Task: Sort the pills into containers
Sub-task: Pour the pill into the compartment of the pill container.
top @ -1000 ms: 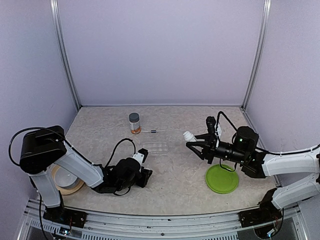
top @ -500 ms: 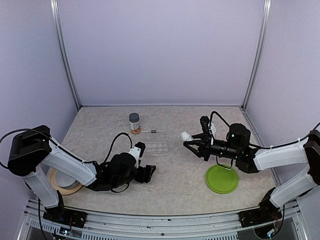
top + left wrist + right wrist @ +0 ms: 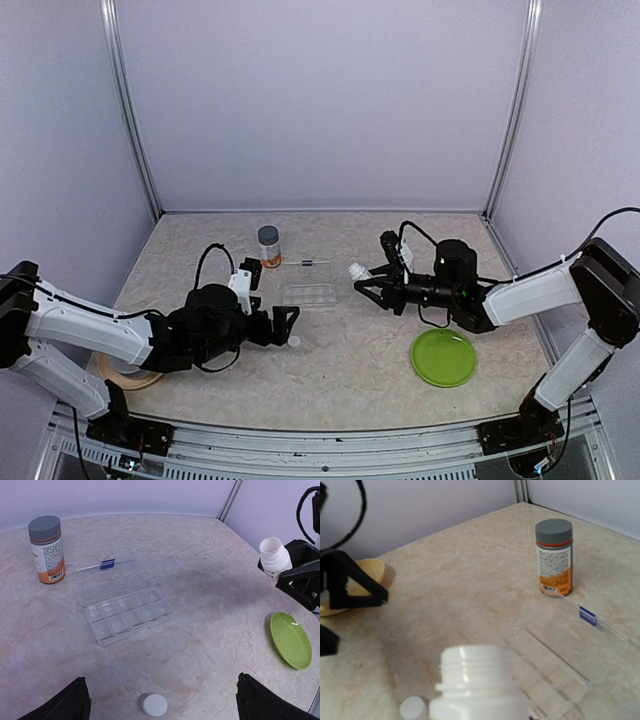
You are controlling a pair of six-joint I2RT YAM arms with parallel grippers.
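The gray-capped bottle (image 3: 268,246) with the white-and-orange label (image 3: 47,550) stands upright at the back, also seen in the right wrist view (image 3: 554,557). My right gripper (image 3: 364,284) is shut on the small white vial (image 3: 355,271), whose mouth (image 3: 479,680) is uncapped; its fingers are hidden below it in the right wrist view. The vial's white cap (image 3: 154,705) lies flat on the table below the wide-open fingers of my left gripper (image 3: 162,680), touching neither. In the top view the cap (image 3: 294,341) sits just in front of that gripper (image 3: 285,325). No pills show.
A clear compartment box (image 3: 308,294) with its lid open lies between the grippers. The lid has a blue label on its far edge. A green plate (image 3: 444,357) is at the right. A tan plate (image 3: 135,378) sits under the left arm.
My left gripper opened and let go of the white cap, which now lies on the table. The right gripper carried the vial leftward toward the compartment box.
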